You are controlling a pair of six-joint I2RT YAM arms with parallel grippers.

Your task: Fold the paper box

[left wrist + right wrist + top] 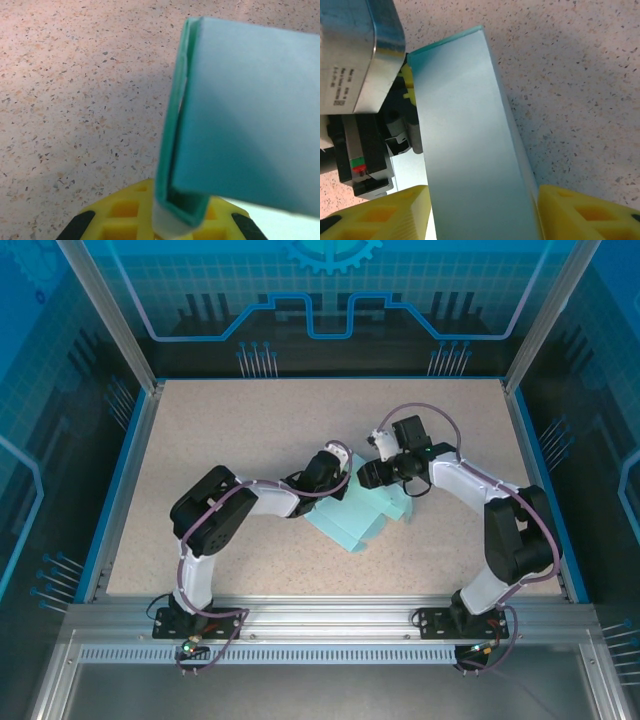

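Observation:
The paper box, pale cyan card partly folded, lies at mid-table between both arms. My left gripper reaches in from the left and is shut on a doubled, creased edge of the box; that edge is pinched at the gripper low in the left wrist view. My right gripper comes from the right. In its wrist view a raised panel of the box spans the gap of the gripper, with a yellow finger on each side.
The speckled beige table has a blue rim and aluminium posts at its corners. The two wrists sit close together over the box, and the left arm's metal wrist block is right beside the right gripper.

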